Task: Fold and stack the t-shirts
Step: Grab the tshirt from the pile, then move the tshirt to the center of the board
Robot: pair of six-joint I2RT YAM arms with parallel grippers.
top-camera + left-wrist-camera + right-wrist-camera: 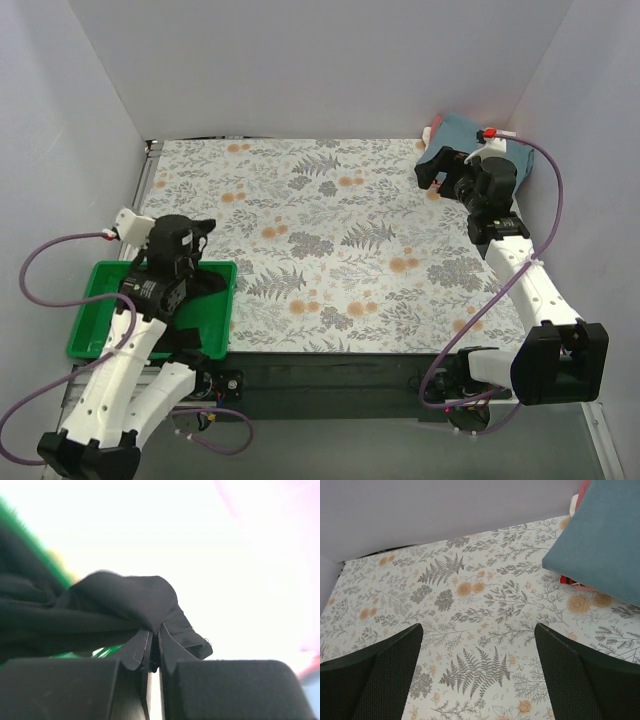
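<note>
My left gripper (pixel 200 236) is shut on a bunched fold of the black t-shirt (pixel 205 288), held above the green tray (pixel 100 320); the rest of the shirt trails down into the tray. In the left wrist view the jaws (pixel 155 636) pinch the black cloth (pixel 125 597) tightly. A folded teal-blue t-shirt (pixel 455 133) lies in the far right corner on top of red/pink cloth (pixel 431 130). My right gripper (pixel 440 180) is open and empty just in front of that stack. In the right wrist view its fingers (pixel 477 630) hover over bare table, with the teal shirt (pixel 605 540) at upper right.
The table carries a floral-patterned cloth (pixel 330 250). White walls close in the back and both sides. The green tray sits at the near left corner, under my left arm. A sliver of red/pink cloth (pixel 570 581) peeks from under the teal shirt.
</note>
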